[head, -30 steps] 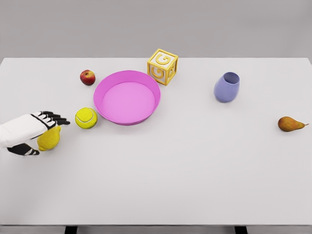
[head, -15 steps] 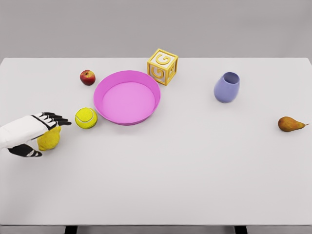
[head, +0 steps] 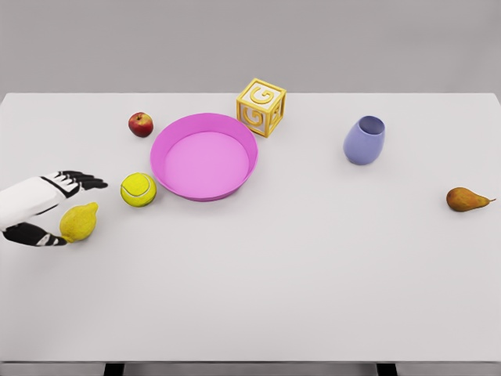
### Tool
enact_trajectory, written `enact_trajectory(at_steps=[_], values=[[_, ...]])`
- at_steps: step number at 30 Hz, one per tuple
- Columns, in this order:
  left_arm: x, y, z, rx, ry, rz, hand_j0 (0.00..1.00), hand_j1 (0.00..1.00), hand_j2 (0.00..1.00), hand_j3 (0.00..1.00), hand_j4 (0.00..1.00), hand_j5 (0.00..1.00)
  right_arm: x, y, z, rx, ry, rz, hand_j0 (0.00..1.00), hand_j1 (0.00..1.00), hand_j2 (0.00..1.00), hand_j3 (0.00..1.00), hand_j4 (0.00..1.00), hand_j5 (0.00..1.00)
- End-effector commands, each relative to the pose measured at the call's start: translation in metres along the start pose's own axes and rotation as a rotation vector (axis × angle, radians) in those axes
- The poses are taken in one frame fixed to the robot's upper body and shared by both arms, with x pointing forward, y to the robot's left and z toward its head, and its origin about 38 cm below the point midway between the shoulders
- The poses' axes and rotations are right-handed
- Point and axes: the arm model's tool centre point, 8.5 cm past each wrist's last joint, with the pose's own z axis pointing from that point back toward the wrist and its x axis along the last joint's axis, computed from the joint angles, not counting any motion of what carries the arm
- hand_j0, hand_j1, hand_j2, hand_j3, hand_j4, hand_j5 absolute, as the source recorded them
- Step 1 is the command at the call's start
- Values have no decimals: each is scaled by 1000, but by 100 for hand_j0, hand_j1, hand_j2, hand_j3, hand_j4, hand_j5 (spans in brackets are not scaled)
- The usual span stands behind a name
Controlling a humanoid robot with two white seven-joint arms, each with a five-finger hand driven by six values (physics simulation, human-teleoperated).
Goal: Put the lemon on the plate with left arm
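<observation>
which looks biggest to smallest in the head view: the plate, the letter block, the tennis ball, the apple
1. pink plate, by far the largest.
2. letter block.
3. tennis ball.
4. apple, smallest.
The ball sits nearer the camera than the apple, so that last gap is unsure.

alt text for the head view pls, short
A white robot left hand reaches around a lemon at the left edge of a white table. Nearby sit a tennis ball, an empty pink plate, an apple and a letter block; a purple cup and pear lie farther right.

White smooth-shelled left hand [head: 41, 205], black jointed fingers [head: 82, 181], black thumb segments, glossy simulated finish
</observation>
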Motion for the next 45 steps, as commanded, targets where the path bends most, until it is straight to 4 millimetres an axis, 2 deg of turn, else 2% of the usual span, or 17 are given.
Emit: enact_trajectory(at_steps=[1,10,22,30,34,45], values=[[-6,2,5,29,-2,51,100,100,100,100,100,100,0,0,0,0,1,0,100,100,100,100,100,100],[-11,-13,15,30,-2,141,100,100,100,100,100,100,0,0,0,0,-1,0,100,100,100,100,100,100],[-16,-29,18,32,6,208,100,100,100,100,100,100,0,0,0,0,-1,0,100,100,100,100,100,100],[-19,-29,19,34,16,213,100,100,100,100,100,100,0,0,0,0,-1,0,100,100,100,100,100,100],[-35,-32,23,38,58,238,100,100,100,100,100,100,0,0,0,0,1,0,100,100,100,100,100,100],[-46,-46,15,90,80,315,100,100,100,100,100,100,0,0,0,0,1,0,100,100,100,100,100,100]])
